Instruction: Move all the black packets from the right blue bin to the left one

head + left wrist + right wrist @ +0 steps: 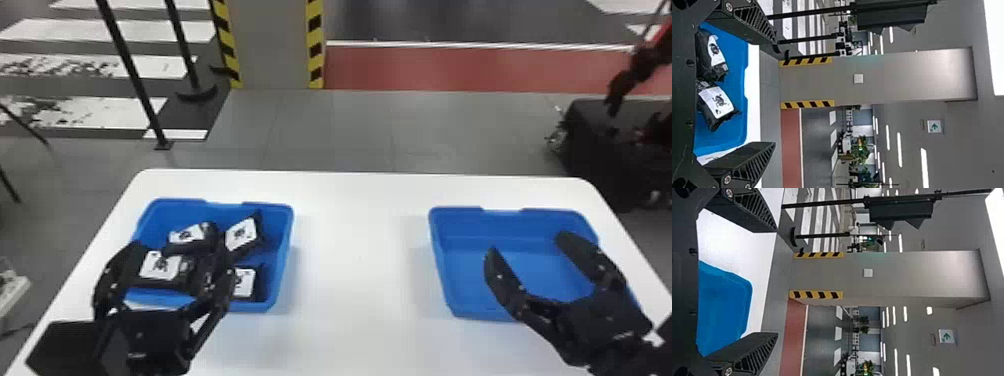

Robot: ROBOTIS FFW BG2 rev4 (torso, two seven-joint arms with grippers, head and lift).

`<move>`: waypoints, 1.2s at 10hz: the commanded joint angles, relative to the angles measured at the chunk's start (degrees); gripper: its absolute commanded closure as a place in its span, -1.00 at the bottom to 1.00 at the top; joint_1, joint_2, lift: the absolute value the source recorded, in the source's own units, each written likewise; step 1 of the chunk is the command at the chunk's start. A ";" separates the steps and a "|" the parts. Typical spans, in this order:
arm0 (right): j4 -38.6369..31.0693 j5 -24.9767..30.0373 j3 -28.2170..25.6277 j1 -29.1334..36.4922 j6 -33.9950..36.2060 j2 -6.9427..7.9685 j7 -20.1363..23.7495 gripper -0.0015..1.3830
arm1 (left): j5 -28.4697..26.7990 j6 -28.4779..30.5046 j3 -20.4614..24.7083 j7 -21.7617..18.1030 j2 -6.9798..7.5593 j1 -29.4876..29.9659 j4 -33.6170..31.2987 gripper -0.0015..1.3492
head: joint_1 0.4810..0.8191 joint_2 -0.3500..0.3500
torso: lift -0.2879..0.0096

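- Jaws on my left gripper (pixel 180 250): spread wide, nothing in them. They're at the near side of the left bin (pixel 267 206), covering part of what's in there.
- Jaws on my right gripper (pixel 529 245): also wide apart and holding nothing, up in front of the right bin (pixel 452 212).
- The black packets I can see are all in the left bin, and I count four white labels. One packet (pixel 192 239) and a second packet (pixel 242 236) lie toward the far side, a third packet (pixel 162 267) near the left, a fourth packet (pixel 245 284) near the right, partly behind my finger.
- My left wrist view has two of them side by side in the blue bin.
- Both bins sit on the white bench (pixel 360 280), well apart.
- Past the bench there's a grey column (pixel 274 40) with yellow and black stripes.
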 commanded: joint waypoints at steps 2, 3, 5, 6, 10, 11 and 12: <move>-1.19 0.15 -0.09 0.54 0.61 0.36 -0.53 -0.88 | 0.13 -0.18 -0.17 0.00 0.15 0.07 0.55 -0.83 | 0.27 0.09 | 0.20; -1.19 -0.03 -0.09 0.54 0.61 0.36 -0.88 -0.88 | 0.13 -0.75 -0.09 0.00 0.15 0.07 0.97 -0.83 | 0.27 0.08 | 0.20; -1.90 -0.03 -0.09 0.83 0.75 0.89 -1.49 -0.87 | -0.31 -1.87 -0.09 0.26 0.15 -0.07 1.53 -0.83 | 0.27 0.07 | 0.20; -2.04 0.06 -0.09 0.97 1.32 0.89 -1.49 -0.87 | -0.39 -2.01 -0.26 0.62 0.15 -0.07 1.53 -0.83 | 0.27 0.07 | 0.20; -3.44 0.59 -0.09 0.97 3.14 0.89 -1.49 -0.87 | -1.19 -2.71 -0.44 1.14 0.15 -0.35 2.23 -0.83 | 0.27 0.08 | 0.20; -3.72 0.76 -0.09 0.83 3.43 0.89 -1.49 -0.87 | -1.10 -2.85 -0.44 1.14 0.15 -0.35 2.38 -0.83 | 0.27 0.08 | 0.20; -4.43 1.20 -0.09 0.69 3.43 0.89 -1.49 -0.87 | -0.66 -4.54 -0.44 1.14 0.23 -0.35 3.22 -0.84 | 0.27 0.07 | 0.20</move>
